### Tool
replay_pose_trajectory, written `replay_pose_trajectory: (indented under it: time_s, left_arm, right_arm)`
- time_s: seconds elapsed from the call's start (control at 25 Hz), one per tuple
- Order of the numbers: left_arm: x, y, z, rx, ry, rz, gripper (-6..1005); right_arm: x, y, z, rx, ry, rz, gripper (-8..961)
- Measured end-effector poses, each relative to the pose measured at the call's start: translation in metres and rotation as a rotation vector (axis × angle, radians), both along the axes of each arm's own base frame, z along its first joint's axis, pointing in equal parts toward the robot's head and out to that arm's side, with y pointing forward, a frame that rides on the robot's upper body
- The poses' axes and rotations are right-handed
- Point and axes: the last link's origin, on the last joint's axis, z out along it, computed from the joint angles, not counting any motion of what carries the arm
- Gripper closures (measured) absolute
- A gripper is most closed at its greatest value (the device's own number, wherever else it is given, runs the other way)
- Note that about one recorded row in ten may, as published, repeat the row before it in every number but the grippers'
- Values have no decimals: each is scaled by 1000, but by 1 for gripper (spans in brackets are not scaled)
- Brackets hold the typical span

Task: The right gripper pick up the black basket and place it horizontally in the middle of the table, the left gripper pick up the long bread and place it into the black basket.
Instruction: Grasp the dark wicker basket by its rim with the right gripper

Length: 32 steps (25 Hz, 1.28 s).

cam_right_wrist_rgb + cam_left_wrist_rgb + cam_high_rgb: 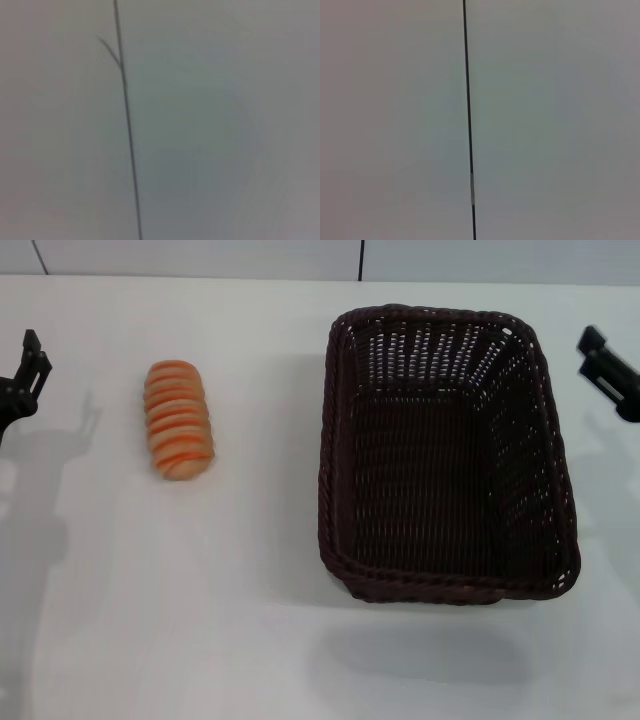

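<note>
Basket (pixel 447 455), dark woven wicker, sits on the right half of the white table (pixel 250 620), long side running away from the robot. Rectangular, braided rim, openwork sides with light showing through the far wall. Interior holds nothing but its own woven floor. Near rim looks doubled, a lower band of weave showing under the top edge.

Bread (pixel 179 420): oblong orange-tan loaf with pale crosswise ridges, lying on the table's left half, well apart from the basket, lengthwise roughly parallel to the basket's long side. Outside the basket, bare tabletop between the two.

Left gripper (pixel 24 375) at the far left edge of the head view, beside the bread but not touching it, only partly in frame; cannot tell whether its claw is spread or pressed together. Holds nothing visible.

Right gripper (pixel 608 368) at the far right edge, just beyond the basket's far right corner, apart from the rim; claw state also cannot be told.

Both wrist views show only a pale flat surface crossed by one thin dark line (pixel 468 120).
</note>
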Motion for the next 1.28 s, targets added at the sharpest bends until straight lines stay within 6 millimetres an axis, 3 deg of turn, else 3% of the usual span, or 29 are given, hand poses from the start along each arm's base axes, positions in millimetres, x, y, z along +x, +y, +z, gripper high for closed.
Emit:
replay_pose_trajectory:
  time_s: [0.2, 0.44, 0.72, 0.96, 1.28]
  left_arm:
    - [-1, 1, 1, 0, 5, 2, 143]
    - [-1, 5, 2, -4, 17, 0, 144]
    - [0, 10, 2, -7, 11, 2, 144]
    - [-1, 11, 3, -6, -7, 4, 144]
    - [-3, 13, 4, -8, -46, 12, 145]
  right_arm:
    - [1, 3, 15, 16, -26, -100, 130]
    - [-6, 11, 31, -87, -7, -166, 130]
    - [-10, 13, 31, -115, -2, -171, 130]
    - [-17, 12, 28, -240, 31, -179, 129]
    - [7, 9, 25, -292, 35, -273, 146]
